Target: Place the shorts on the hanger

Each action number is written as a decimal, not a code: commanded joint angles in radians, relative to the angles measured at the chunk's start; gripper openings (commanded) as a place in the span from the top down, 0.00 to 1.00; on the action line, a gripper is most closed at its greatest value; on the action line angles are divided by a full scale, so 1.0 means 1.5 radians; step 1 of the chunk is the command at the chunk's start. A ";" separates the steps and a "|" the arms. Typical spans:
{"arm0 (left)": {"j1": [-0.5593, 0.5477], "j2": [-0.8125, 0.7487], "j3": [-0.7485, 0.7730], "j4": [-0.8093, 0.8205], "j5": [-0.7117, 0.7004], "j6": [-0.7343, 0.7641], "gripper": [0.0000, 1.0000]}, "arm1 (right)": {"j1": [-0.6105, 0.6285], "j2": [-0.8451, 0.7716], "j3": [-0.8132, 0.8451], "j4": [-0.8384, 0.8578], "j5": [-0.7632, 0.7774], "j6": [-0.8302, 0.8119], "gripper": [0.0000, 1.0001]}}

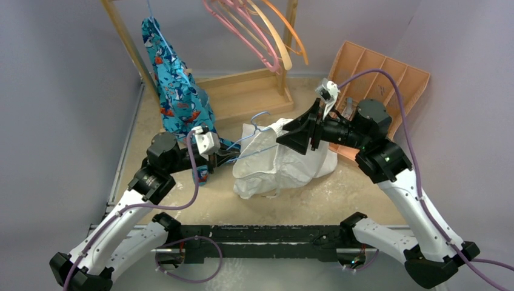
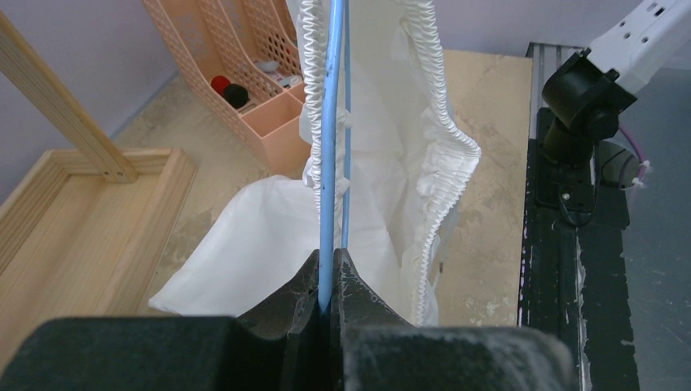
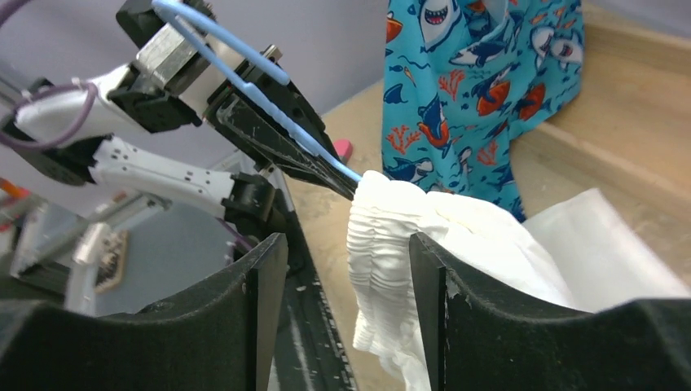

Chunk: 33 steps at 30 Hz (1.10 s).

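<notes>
Left claw (image 2: 330,281) was pressed tight on the thin blue hanger (image 2: 329,147), holding it up over the middle of the table (image 1: 200,209). Right claw (image 3: 346,269) had its jaws spread, with the gathered waistband of the white shorts (image 3: 391,236) sitting between them, not pinched. The shorts hung bunched on the hanger arm, legs sagging onto the table. They looked light, floppy and prone to sliding, so I'd grab the thick elastic band, not the loose fabric.
</notes>
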 commanded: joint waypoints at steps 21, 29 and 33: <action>-0.002 -0.022 0.015 0.053 0.102 0.037 1.00 | 0.002 0.036 0.157 -0.300 -0.017 -0.447 0.44; -0.002 -0.017 0.018 0.060 0.108 0.035 1.00 | 0.001 0.062 0.127 -0.270 -0.089 -0.463 0.53; -0.002 -0.015 0.023 0.060 0.109 0.036 1.00 | 0.002 0.061 0.107 -0.237 -0.132 -0.443 0.54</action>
